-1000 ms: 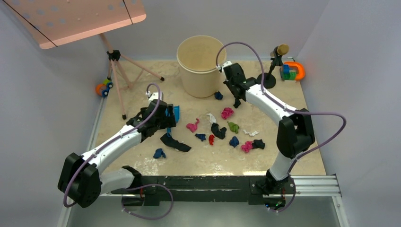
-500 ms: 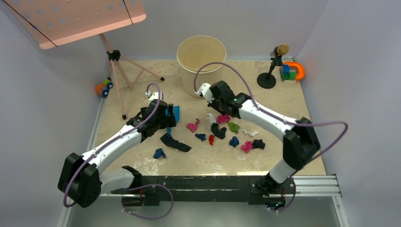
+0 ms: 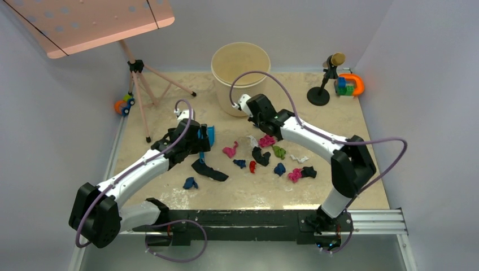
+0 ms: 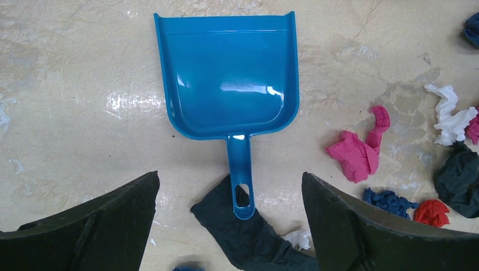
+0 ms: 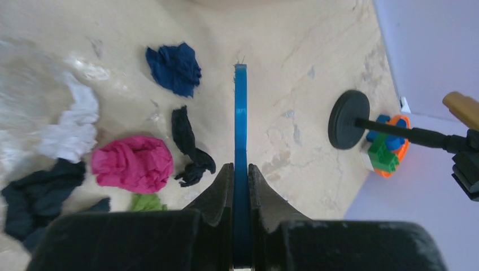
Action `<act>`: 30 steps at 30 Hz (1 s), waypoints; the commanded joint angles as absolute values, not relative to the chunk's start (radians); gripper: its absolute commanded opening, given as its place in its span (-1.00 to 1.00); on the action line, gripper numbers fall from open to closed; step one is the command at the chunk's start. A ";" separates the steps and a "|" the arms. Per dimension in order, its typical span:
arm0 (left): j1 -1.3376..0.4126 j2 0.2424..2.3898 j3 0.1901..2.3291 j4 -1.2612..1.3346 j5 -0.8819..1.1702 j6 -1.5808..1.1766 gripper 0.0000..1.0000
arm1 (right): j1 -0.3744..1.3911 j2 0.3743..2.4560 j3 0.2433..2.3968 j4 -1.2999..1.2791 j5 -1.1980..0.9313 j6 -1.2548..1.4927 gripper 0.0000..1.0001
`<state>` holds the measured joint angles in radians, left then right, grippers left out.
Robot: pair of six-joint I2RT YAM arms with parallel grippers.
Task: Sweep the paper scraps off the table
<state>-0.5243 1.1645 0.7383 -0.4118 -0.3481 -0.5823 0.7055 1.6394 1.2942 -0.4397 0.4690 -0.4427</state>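
Note:
Several crumpled paper scraps lie mid-table: pink [image 3: 230, 151], black [image 3: 261, 156], green [image 3: 278, 151], red [image 3: 252, 166], dark blue [image 3: 279, 169] and a large black one [image 3: 210, 170]. A blue dustpan [image 4: 229, 73] lies flat, and its handle [image 4: 242, 180] rests on the black scrap [image 4: 254, 231]. My left gripper [image 4: 231, 220] is open and empty, with its jaws wide on either side of the handle end. My right gripper [image 5: 241, 175] is shut on the thin blue hand brush [image 5: 240, 124]. It hovers at the far edge of the scrap pile [image 3: 264, 121], beside a pink scrap [image 5: 133, 164] and a black scrap [image 5: 189, 147].
A beige bucket [image 3: 241, 70] stands at the back centre, just behind the right wrist. A pink music stand on a tripod [image 3: 138, 84] and a toy car [image 3: 124, 104] are at the back left. A toy microphone stand [image 3: 325, 79] and colourful blocks [image 3: 349, 84] are at the back right. A black rail [image 3: 254, 220] runs along the near edge.
My right arm has swung left from beside the bucket to the far edge of the scrap pile, carrying the brush. The left arm and the dustpan have not moved.

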 commanded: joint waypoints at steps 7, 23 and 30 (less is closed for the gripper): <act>-0.522 1.265 0.808 -0.506 -0.440 -0.640 1.00 | 0.721 1.739 1.318 -0.347 0.435 -0.476 -1.00; -0.523 1.465 0.880 -0.496 -0.352 -0.626 0.63 | 0.750 1.484 1.341 -0.508 0.241 -0.328 -1.00; -0.523 1.552 0.928 -0.511 -0.355 -0.638 0.41 | 0.750 1.387 1.262 -0.502 0.320 -0.243 -1.00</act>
